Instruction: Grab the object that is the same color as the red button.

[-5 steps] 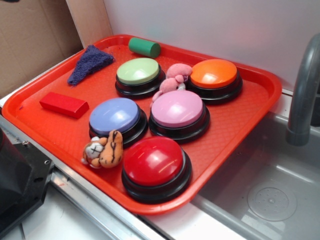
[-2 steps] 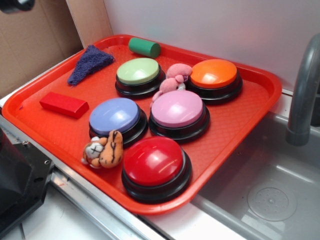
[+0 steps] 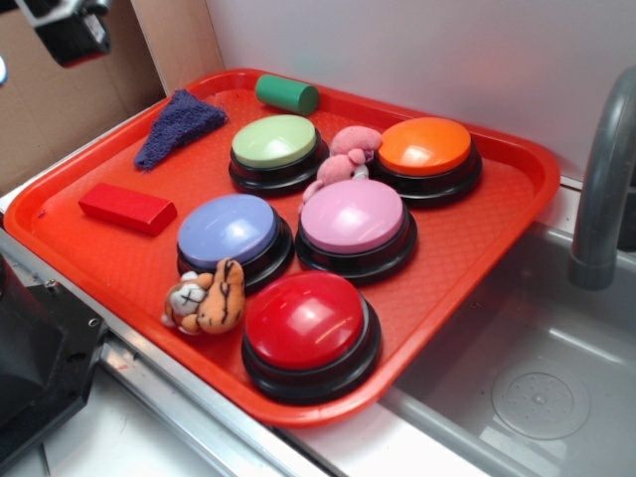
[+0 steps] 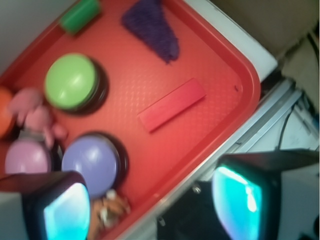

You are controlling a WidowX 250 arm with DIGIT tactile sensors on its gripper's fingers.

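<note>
We see the red block (image 3: 127, 208) lying flat on the tray's (image 3: 477, 234) left side, well apart from the red button (image 3: 308, 323) at the near edge. Our gripper (image 4: 150, 202), fingers spread and empty, hangs above the tray; the blurred wrist view suggests it is clear of the block (image 4: 172, 105).

no readable text

nothing in either view carries legible writing. the dome buttons, the red tray (image 3: 517, 189) and the red block (image 3: 127, 208) are plain, without labels, brands, numbers or signs.
</note>
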